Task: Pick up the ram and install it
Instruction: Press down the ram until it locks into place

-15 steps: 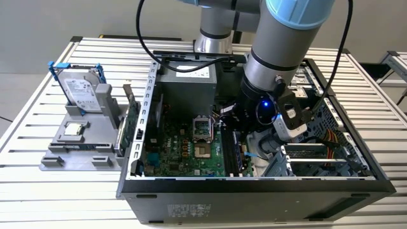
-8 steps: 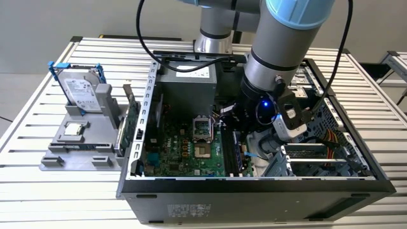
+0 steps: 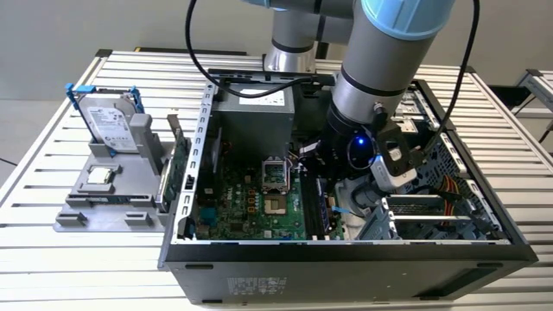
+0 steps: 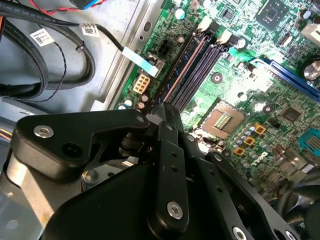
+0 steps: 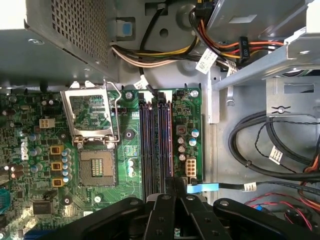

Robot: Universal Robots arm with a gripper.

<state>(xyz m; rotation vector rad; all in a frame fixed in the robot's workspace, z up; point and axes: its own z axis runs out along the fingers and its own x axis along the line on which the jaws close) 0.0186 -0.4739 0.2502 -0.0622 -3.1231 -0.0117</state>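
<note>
The ram (image 5: 164, 145) is a thin dark stick standing on edge in one of the motherboard's memory slots (image 5: 146, 145). In the second wrist view its coppery top edge (image 4: 180, 67) runs along the outermost slot. My gripper (image 5: 172, 181) is inside the open computer case, its black fingers shut together with nothing visible between them. Its tips (image 4: 162, 107) hover above the slots, close over the ram. In the exterior view the arm's wrist (image 3: 363, 149) reaches down over the slots (image 3: 322, 201).
The empty CPU socket (image 5: 95, 165) lies beside the slots, with cable bundles (image 5: 260, 150) and the drive cage (image 3: 432, 214) on the other side. Outside the case, a grey fixture (image 3: 103, 207) holds a silver hard drive (image 3: 112, 123), a small chip (image 3: 102, 173) and a green stick on edge (image 3: 175, 172).
</note>
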